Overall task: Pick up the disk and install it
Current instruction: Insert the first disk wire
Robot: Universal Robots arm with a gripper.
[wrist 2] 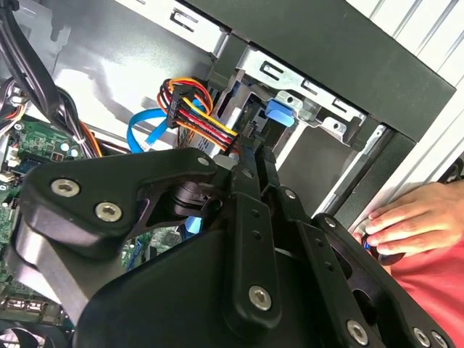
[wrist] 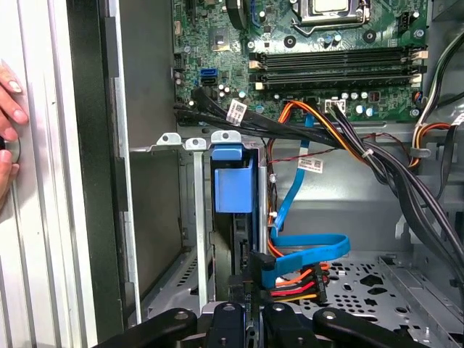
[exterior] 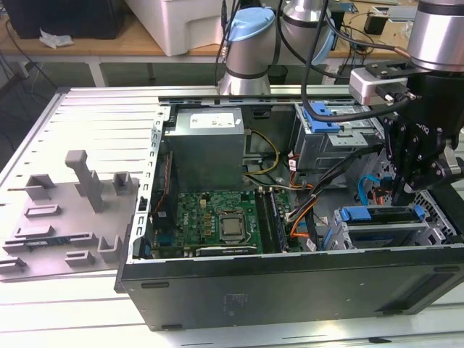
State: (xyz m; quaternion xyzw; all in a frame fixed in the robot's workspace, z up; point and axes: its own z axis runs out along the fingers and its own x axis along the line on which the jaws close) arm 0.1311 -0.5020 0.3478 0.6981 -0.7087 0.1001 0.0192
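Observation:
The disk sits edge-on in the lower drive cage at the exterior view's right of the open computer case. It shows as a dark strip between blue rail ends. In both wrist views its blue tab stands in the cage slot. My gripper hangs just above the disk's right half. Its black fingers lie nearly shut, with a small gap between them, their tips close by the orange, red and yellow power cable plug.
A blue data cable loops beside the slot. The motherboard, power supply and an upper cage with a blue bracket fill the case. A grey fixture tray lies at the left. A person's hand rests outside the case wall.

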